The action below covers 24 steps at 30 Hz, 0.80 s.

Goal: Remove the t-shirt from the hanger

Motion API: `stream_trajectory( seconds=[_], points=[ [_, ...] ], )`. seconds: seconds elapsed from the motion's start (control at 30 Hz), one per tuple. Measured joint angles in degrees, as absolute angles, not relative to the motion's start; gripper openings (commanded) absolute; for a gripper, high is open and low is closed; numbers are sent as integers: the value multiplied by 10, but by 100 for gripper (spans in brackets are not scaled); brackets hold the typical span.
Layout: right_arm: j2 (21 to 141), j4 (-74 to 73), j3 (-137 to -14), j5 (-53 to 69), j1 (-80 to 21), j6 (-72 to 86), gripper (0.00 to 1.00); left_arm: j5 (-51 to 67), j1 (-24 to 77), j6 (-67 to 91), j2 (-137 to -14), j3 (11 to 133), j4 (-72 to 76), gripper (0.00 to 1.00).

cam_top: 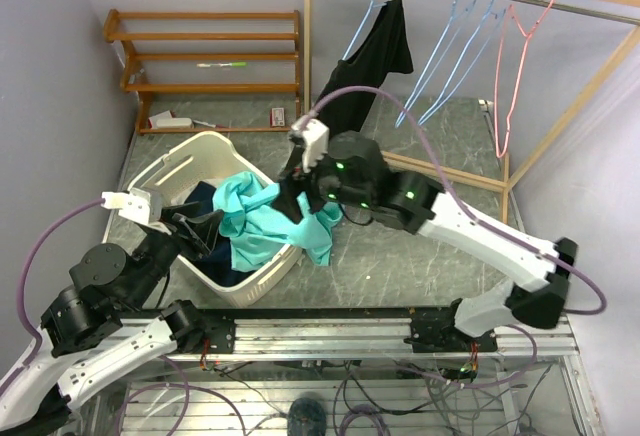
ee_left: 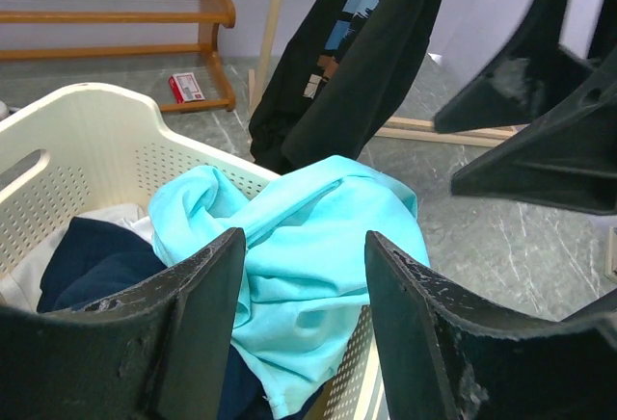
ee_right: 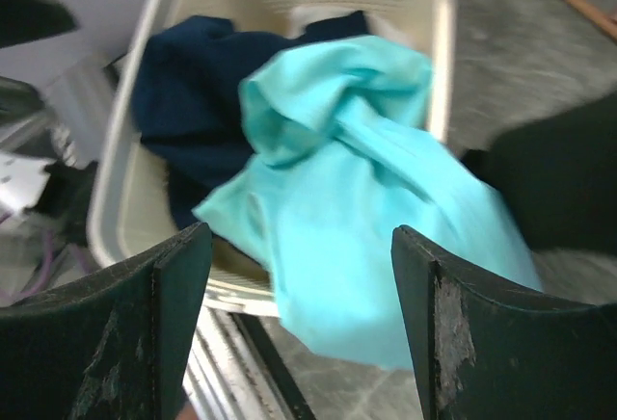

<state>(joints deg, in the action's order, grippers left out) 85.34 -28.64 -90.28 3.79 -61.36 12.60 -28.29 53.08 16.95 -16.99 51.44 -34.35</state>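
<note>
A black t-shirt (cam_top: 378, 48) hangs from a light-blue hanger (cam_top: 366, 6) on the rail, its lower end reaching down to the basket's far side; it also shows in the left wrist view (ee_left: 357, 64). My right gripper (cam_top: 298, 196) is open and empty, just above a turquoise shirt (cam_top: 265, 218) draped over the rim of the cream laundry basket (cam_top: 175, 166); in its own view (ee_right: 301, 247) the turquoise cloth (ee_right: 357, 170) lies between and beyond the jaws. My left gripper (cam_top: 200, 231) is open and empty over the basket, facing the turquoise shirt (ee_left: 299, 237).
The basket also holds a navy garment (ee_right: 193, 92). Several empty blue hangers (cam_top: 455, 36) and a pink one (cam_top: 515, 56) hang on the wooden-framed rail. A wooden shelf (cam_top: 205, 56) stands at the back left, with a small red box (ee_left: 183, 87) beneath it.
</note>
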Motion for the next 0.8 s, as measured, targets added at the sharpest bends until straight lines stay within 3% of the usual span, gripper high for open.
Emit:
stream_trajectory(
  seconds=[0.17, 0.5, 0.8],
  points=[
    [732, -246, -748, -80, -605, 156, 83, -283, 531, 170, -171, 514, -344, 63],
    [664, -169, -407, -96, -604, 189, 90, -285, 530, 170, -185, 514, -351, 64],
    [656, -25, -328, -74, -592, 186, 90, -293, 530, 170, -185, 514, -354, 63]
  ],
)
